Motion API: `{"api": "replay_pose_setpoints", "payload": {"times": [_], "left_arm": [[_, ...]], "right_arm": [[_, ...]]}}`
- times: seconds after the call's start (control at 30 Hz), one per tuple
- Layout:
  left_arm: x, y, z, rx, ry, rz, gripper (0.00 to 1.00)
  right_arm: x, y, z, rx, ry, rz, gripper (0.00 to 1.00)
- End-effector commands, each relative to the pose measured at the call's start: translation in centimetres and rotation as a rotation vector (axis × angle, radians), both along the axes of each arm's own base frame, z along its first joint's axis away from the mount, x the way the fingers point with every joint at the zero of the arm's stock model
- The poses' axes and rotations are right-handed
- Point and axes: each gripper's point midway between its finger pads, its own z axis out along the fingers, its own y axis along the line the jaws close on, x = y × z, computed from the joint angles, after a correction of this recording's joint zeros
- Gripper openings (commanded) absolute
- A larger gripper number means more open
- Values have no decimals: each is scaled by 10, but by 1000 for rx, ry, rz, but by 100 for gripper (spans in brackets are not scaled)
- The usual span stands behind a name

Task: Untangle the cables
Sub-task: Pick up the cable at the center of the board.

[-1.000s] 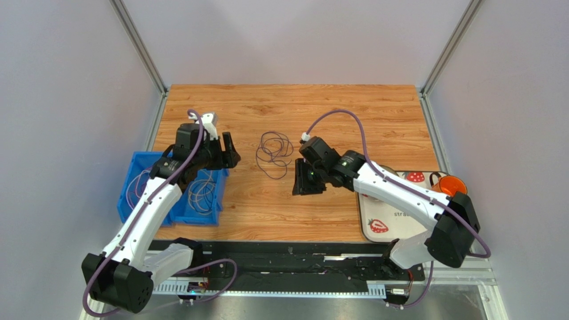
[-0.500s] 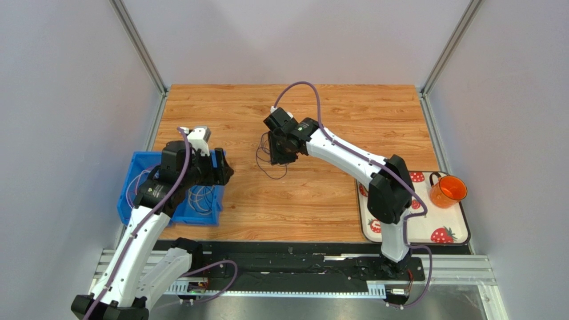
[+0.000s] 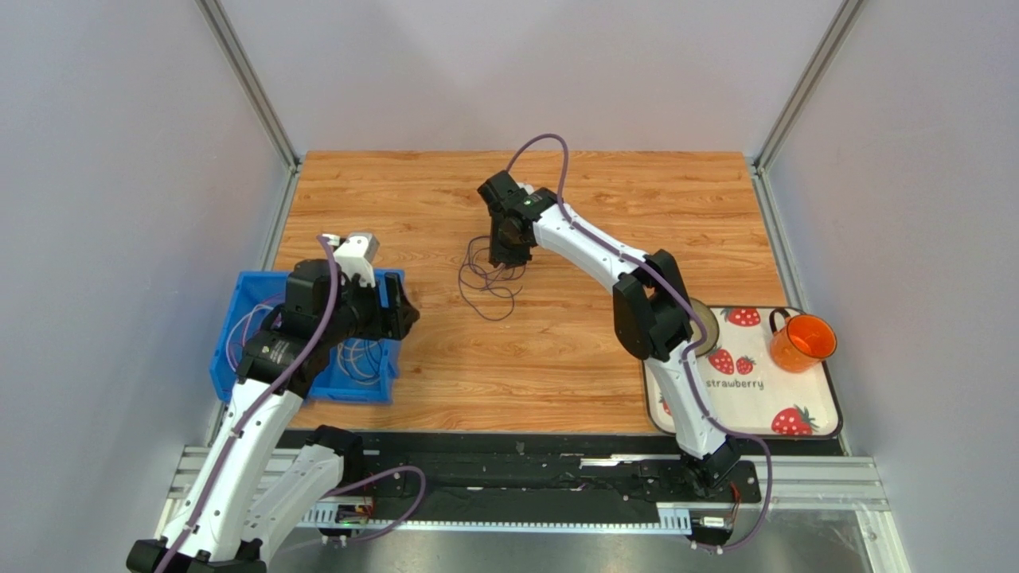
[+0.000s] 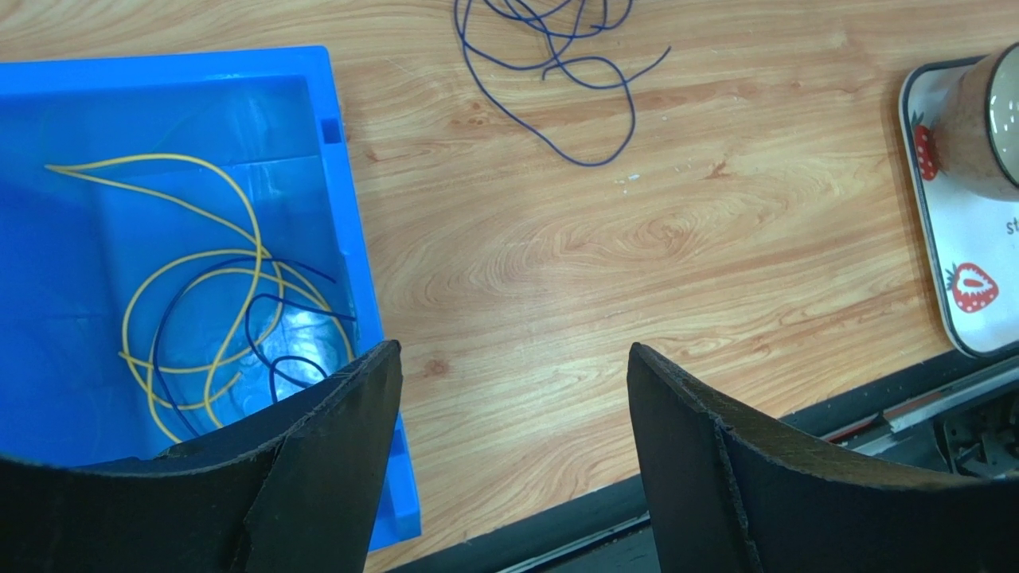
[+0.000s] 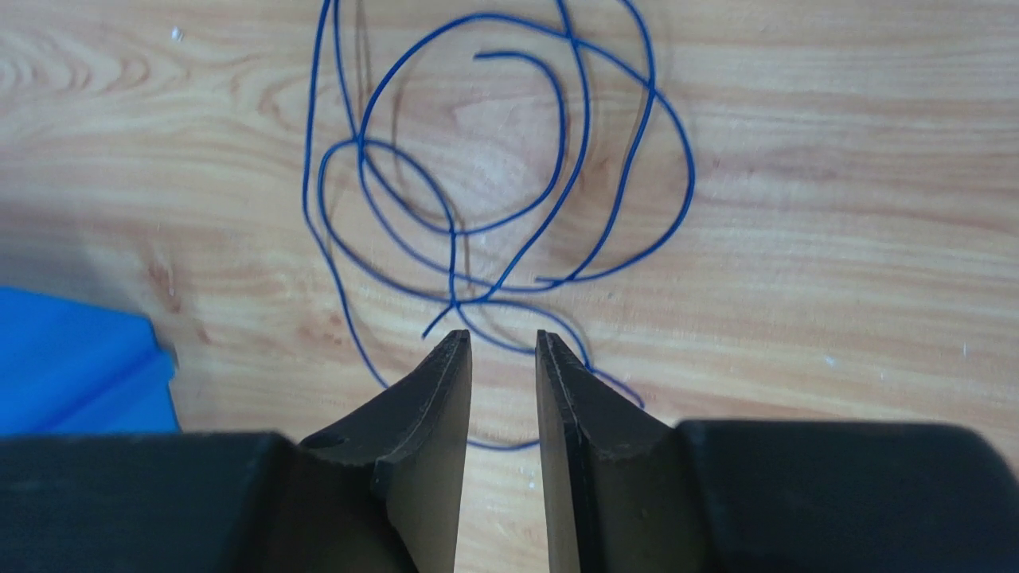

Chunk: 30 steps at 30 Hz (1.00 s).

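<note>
A tangle of dark blue cables (image 3: 488,282) lies in loose loops on the wooden table. My right gripper (image 3: 508,247) hangs over its far right side. In the right wrist view the loops (image 5: 455,239) lie just ahead of the right gripper (image 5: 501,336), whose jaws stand a narrow gap apart with a strand of cable showing between them. More cables, yellow (image 4: 245,215) and dark blue (image 4: 257,316), lie in a blue bin (image 4: 179,72). My left gripper (image 4: 512,349) is wide open and empty above the bin's right edge (image 3: 395,358).
A strawberry-print tray (image 3: 742,406) sits at the near right with an orange mug (image 3: 804,340) and a round brownish object (image 4: 981,119) on it. The blue bin (image 3: 233,358) stands at the table's left edge. A black rail runs along the near edge.
My right arm swung from the table's middle out over the far side of the tangle, and its jaws narrowed a little. My left arm drew back slightly toward the bin.
</note>
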Motion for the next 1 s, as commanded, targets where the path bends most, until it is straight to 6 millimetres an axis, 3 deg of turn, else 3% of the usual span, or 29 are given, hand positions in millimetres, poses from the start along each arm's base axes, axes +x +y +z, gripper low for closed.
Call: {"api": "replay_pose_setpoints", "payload": {"times": [0.0, 0.23, 0.63, 0.97], "left_arm": [[0, -7, 4, -27, -24, -36, 77], [-7, -2, 8, -23, -43, 0, 77], [-7, -6, 4, -19, -34, -20, 77], [-6, -7, 3, -20, -32, -23, 77]], "right_arm": [[30, 9, 3, 89, -31, -69, 30], [44, 15, -9, 146, -16, -76, 30], [42, 15, -30, 132, 10, -79, 29], [37, 6, -14, 138, -9, -78, 29]]}}
